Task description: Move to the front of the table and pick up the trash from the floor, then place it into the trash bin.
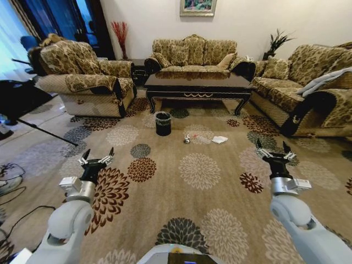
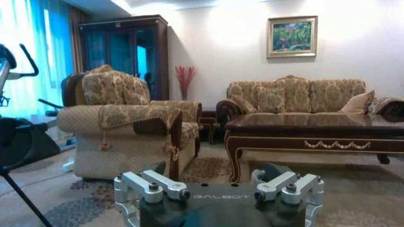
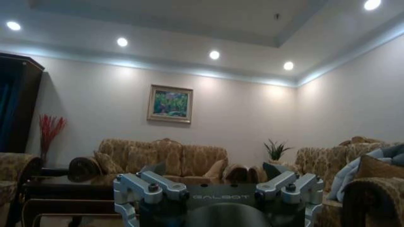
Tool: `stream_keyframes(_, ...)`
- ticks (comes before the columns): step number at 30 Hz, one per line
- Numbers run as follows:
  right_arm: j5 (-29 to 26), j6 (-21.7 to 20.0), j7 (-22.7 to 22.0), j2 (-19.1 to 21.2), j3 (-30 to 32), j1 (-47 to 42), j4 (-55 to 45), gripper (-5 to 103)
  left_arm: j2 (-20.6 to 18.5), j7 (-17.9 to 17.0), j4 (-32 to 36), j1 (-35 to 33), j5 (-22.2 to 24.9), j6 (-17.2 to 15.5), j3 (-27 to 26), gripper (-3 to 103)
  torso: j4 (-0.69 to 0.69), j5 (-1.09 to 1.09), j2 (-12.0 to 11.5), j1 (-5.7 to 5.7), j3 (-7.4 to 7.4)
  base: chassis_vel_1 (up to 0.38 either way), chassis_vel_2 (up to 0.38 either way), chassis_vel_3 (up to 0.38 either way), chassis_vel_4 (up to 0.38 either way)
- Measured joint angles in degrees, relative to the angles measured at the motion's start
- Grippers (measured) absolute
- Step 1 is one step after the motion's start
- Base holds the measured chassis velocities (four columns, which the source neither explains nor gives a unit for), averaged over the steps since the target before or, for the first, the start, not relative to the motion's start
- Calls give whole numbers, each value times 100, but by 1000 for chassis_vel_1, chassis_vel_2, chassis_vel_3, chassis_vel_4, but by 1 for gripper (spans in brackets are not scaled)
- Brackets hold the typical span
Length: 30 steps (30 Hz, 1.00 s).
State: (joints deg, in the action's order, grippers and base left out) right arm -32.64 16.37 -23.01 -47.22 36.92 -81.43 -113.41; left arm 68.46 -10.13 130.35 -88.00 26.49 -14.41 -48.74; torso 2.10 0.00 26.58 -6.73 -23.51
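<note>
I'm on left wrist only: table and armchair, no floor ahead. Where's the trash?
Observer: In the head view the trash lies on the carpet in front of the table, near its middle.
Operator: Bin?
Observer: The trash bin stands on the carpet on the robot's left of the litter, apart from it, before the table's left leg.
Operator: Grippers?
Observer: The left gripper and the right gripper are both open and empty, held above the carpet well short of the litter.
</note>
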Motion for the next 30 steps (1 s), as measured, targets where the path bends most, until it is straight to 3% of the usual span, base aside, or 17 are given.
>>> stream_keyframes(6, -1, -2, 40, 10, -9, 71, 48, 100, -18, -1, -34, 37, 0, 0, 1, 100, 0, 0, -122, 44, 77, 0, 0, 0, 0)
stream_keyframes(10, -108, -384, 34, -14, -12, 163, -144, 100, -51, 0, -48, 76, 6, 1, 1, 100, 0, -1, -242, 90, 152, 0, 0, 0, 0)
stream_keyframes(15, -69, -544, -4, -16, 11, 136, -296, 100, -79, 13, -41, 100, 12, 1, -3, 100, 0, 0, -363, 132, 233, 0, 0, 0, 0)
stream_keyframes(30, -148, -350, -158, -98, 217, -249, -475, 100, -100, 22, 27, 106, -2, -50, -4, 100, 0, 0, -687, 254, 435, 0, 0, 0, 0)
